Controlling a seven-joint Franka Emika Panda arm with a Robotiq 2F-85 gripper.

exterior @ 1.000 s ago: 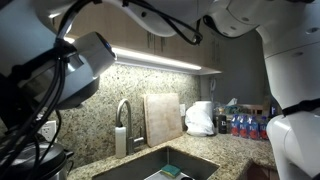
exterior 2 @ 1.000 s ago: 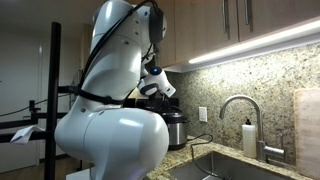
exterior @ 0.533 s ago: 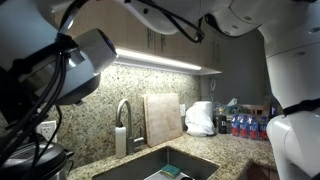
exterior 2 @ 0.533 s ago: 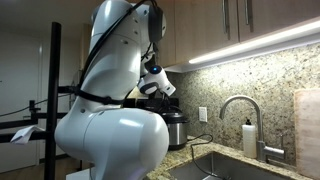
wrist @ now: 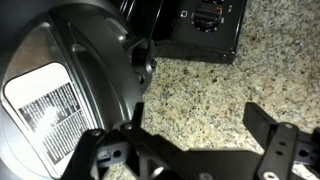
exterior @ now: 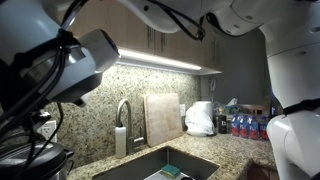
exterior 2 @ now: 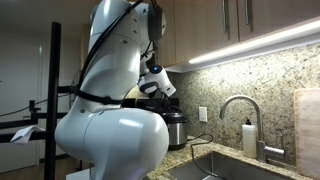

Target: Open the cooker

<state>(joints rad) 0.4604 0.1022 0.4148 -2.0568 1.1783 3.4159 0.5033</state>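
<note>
- The gripper (wrist: pixel 182 138) hangs wide open, holding nothing, over the speckled counter (wrist: pixel 205 95).
- The cooker (wrist: pixel 70 80) fills the left of the wrist view, with a white label (wrist: pixel 48 105) on its dark lid.
- A black box (wrist: pixel 200 25) with knobs stands beyond it.
- In an exterior view the cooker (exterior 2: pixel 173 128) sits by the wall, left of the tap (exterior 2: pixel 240 108).

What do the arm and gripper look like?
Arm: glossy white rounded shells, black bands at the joints, black cables running loose along it. Gripper: matte black, linked fingers with round pivot holes. No markings legible.
</note>
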